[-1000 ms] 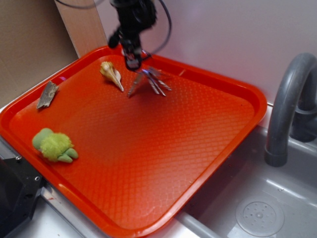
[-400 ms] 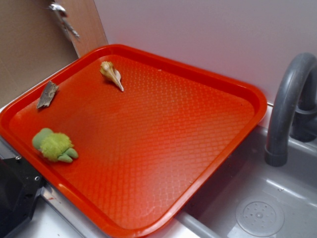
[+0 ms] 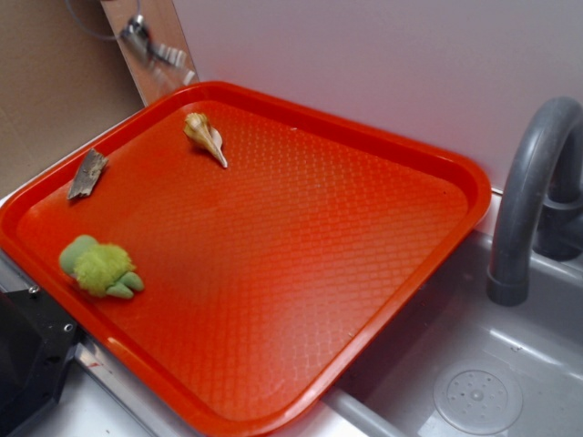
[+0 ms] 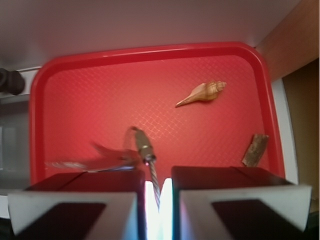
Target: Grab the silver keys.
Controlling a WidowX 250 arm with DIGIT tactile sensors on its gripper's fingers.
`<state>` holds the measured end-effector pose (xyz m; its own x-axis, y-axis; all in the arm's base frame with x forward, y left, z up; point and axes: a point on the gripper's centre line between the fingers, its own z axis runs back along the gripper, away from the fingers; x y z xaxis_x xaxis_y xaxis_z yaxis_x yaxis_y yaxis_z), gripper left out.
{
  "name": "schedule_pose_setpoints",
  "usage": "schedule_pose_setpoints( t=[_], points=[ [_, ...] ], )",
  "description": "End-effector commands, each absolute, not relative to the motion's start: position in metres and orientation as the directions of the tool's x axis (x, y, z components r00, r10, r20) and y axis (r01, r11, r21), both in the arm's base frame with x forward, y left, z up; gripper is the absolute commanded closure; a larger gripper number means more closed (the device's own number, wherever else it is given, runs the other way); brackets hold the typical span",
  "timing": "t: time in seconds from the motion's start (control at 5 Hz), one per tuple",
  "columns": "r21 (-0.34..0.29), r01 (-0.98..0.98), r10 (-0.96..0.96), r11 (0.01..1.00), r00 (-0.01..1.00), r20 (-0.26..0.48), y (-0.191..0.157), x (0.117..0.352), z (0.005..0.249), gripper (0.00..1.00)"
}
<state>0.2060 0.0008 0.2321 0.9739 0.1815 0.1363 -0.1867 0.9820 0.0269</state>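
Observation:
The silver keys (image 3: 165, 53) hang in the air above the tray's far left corner, in front of the wooden panel. The exterior view does not include the gripper. In the wrist view my gripper (image 4: 159, 186) is shut on the thin twisted wire ring of the keys (image 4: 95, 161). The keys swing blurred to the left, just beyond the left finger (image 4: 85, 200). The wire's metal barrel clasp (image 4: 144, 145) stands out ahead of the jaws. The red tray (image 3: 474, 182) lies far below.
On the tray (image 4: 150, 50) lie a beige seashell (image 3: 205, 137) (image 4: 202, 93), a grey-brown bark piece (image 3: 87, 173) (image 4: 255, 150) and a green plush toy (image 3: 98, 267). A grey faucet (image 3: 533, 191) and a sink (image 3: 474, 391) are at the right. A wall stands behind.
The keys left the tray's back area and rose up and to the left with the gripper, which went out of the exterior view. Since 0.4 s ago they swung slightly right.

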Motion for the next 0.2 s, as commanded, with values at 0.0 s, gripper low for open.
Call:
schedule_pose_setpoints(
  t=[0.0],
  points=[
    [0.057, -0.161, 0.155, 0.985, 0.983, 0.097, -0.0162, 0.2266, 0.2220, 1.00]
  ],
)
